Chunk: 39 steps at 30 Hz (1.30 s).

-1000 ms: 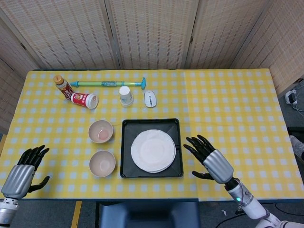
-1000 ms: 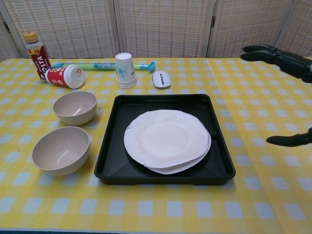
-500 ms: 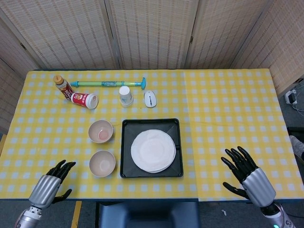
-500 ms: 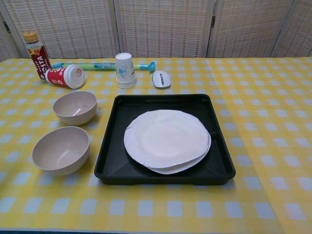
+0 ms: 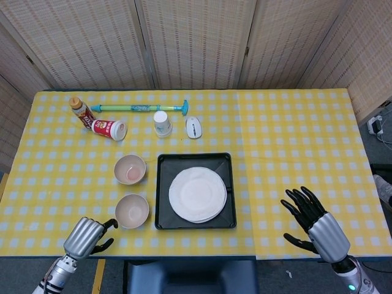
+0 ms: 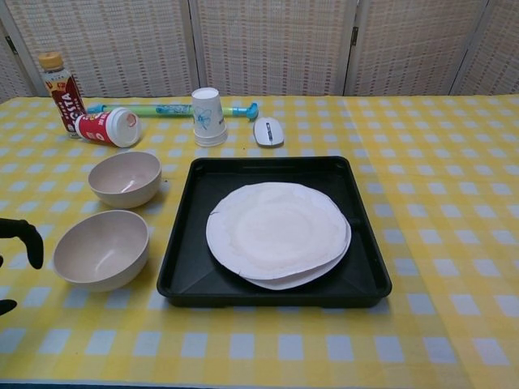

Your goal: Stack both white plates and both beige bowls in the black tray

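Two white plates (image 5: 197,194) lie stacked inside the black tray (image 5: 195,156) at the table's front centre. Both beige bowls stand on the cloth left of the tray: the near bowl (image 5: 131,210) and the far bowl (image 5: 130,169). My left hand (image 5: 89,236) hovers at the front edge, just left of the near bowl, fingers bent and holding nothing. In the chest view its dark fingertips (image 6: 24,235) show at the left edge beside the near bowl (image 6: 101,249). My right hand (image 5: 312,223) is at the front right, fingers spread and empty, well clear of the tray.
Along the back left are a drink bottle (image 5: 80,110), a red cup on its side (image 5: 109,129), a green and blue tube (image 5: 139,108), an upturned paper cup (image 5: 162,123) and a white mouse (image 5: 193,127).
My left hand has moved right along the front edge to beside the near bowl, its fingers bending in. My right hand drew back from the tray to the front right.
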Motion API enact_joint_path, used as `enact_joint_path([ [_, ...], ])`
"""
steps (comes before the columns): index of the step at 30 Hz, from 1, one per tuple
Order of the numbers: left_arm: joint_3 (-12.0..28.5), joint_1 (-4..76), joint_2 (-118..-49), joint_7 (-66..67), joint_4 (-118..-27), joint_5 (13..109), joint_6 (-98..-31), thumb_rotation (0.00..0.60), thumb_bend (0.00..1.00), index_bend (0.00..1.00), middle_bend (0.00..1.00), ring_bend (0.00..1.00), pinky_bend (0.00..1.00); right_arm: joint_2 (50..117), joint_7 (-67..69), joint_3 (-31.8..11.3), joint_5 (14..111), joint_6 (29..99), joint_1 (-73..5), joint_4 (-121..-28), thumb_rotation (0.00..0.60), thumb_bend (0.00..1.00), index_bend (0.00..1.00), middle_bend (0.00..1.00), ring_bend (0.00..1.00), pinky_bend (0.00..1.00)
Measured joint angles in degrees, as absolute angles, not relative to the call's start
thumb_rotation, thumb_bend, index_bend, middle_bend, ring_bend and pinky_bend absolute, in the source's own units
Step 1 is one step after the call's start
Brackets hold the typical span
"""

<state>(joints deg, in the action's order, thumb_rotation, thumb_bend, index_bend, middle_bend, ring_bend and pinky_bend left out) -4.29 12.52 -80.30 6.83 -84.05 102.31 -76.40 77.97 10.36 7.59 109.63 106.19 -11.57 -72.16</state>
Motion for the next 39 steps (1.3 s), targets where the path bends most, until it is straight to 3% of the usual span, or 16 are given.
enact_joint_path([
  [17,-3.7,16.5,-85.9,6.8,-80.3,100.8,-73.7,0.6,0.3,0.49,1.0,1.0,1.0,78.3,11.3,6.0,109.0,104.0,-10.9,-72.0,0.6,0.12,0.08,0.0,0.0,0.0],
  [23,-3.2,17.7,-87.8,4.9,-77.0,99.8,-73.0,0.6,0.36,0.49,1.0,1.0,1.0,78.3,11.4,5.6,108.8,103.1,-10.9,-71.9,0.6,0.12,0.09,0.0,0.0,0.0],
  [31,-3.0,19.0,-89.6,2.6,-73.9,98.7,-72.6,0.6,0.36,0.53,1.0,1.0,1.0,78.2,11.5,5.0,108.6,102.4,-10.9,-71.9,0.6,0.12,0.1,0.0,0.0,0.0],
  [39,-3.5,19.7,-90.5,1.2,-72.7,98.8,-72.9,0.6,0.47,0.6,1.0,1.0,1.0,78.2,11.8,4.6,108.6,102.2,-10.9,-71.8,0.6,0.12,0.1,0.0,0.0,0.0],
])
